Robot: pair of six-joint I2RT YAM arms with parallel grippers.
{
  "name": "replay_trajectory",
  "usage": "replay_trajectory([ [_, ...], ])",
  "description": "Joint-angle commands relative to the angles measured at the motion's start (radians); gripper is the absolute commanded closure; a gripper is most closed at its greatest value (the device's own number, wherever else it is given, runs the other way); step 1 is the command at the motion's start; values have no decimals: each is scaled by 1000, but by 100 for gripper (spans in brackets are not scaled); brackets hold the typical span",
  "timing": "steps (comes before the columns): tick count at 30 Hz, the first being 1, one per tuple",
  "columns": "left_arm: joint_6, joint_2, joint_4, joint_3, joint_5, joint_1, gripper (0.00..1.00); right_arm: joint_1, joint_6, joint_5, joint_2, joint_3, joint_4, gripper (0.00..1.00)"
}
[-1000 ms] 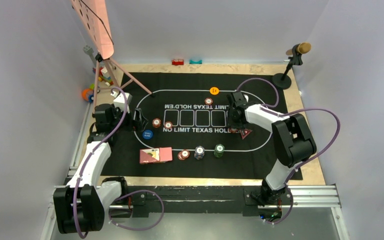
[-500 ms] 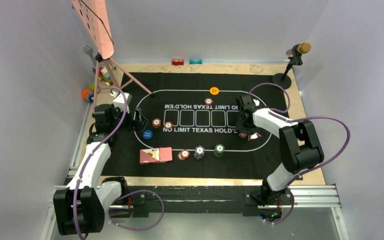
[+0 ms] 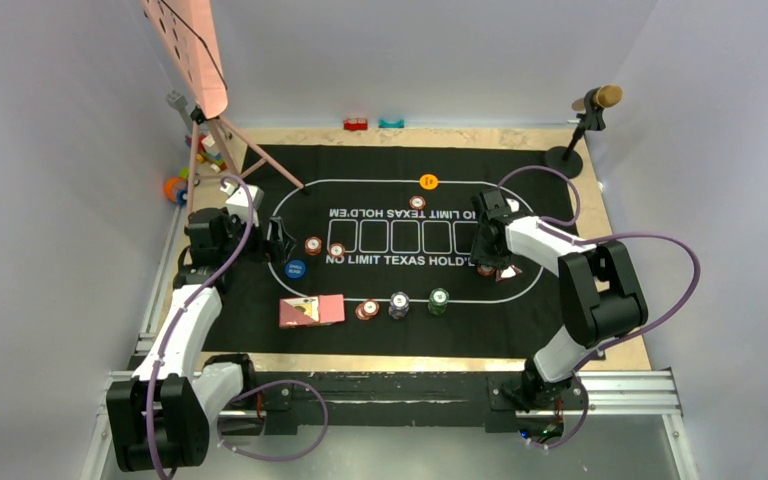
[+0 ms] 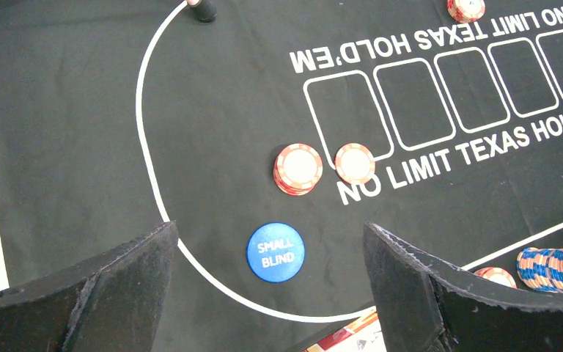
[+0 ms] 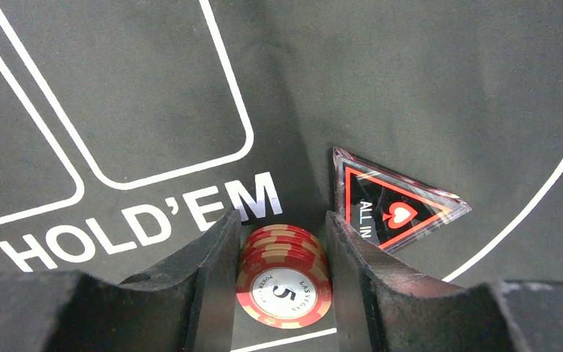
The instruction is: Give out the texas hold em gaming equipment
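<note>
Because the cards (image 3: 311,310) and the three stacks of chips (image 3: 399,303) lie nearest to my bases, they look to me like the supply from which I share out. Further in, my right gripper (image 5: 280,224) is clamped on a short stack of red chips (image 5: 284,282), one finger at each side, just beside the triangular all-in marker (image 5: 392,209); I judge it is held low over the mat (image 5: 154,88) so this seat gets its share. My left gripper (image 4: 270,233) hangs with jaws wide apart, holding nothing, above the blue disc (image 4: 276,251). Farthest, the orange disc (image 3: 428,181) lies at the opposite edge
</note>
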Motion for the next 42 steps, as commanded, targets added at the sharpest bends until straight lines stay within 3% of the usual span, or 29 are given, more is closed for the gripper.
replay_trajectory([
  [1, 14, -12, 19, 4, 20, -5, 0, -3, 3, 9, 11, 2, -50, 55],
  [6, 14, -13, 19, 4, 22, -4, 0, -3, -4, 2, 1, 4, -59, 48],
  [10, 15, -14, 19, 3, 24, -4, 0, -3, -5, 4, -7, 8, -59, 37],
  [18, 11, -13, 20, 5, 17, -4, 0, 10, -6, 3, -119, 28, -66, 36],
  [26, 2, -10, 15, 13, -10, -4, 0, 289, -90, -25, -231, 173, -50, 31],
  [33, 10, 0, 6, 19, -16, -4, 0, 560, -170, -84, -211, 186, -14, 26],
  [42, 14, 2, 4, 20, -20, -4, 0, 719, -143, -117, -104, 162, 11, 23],
])
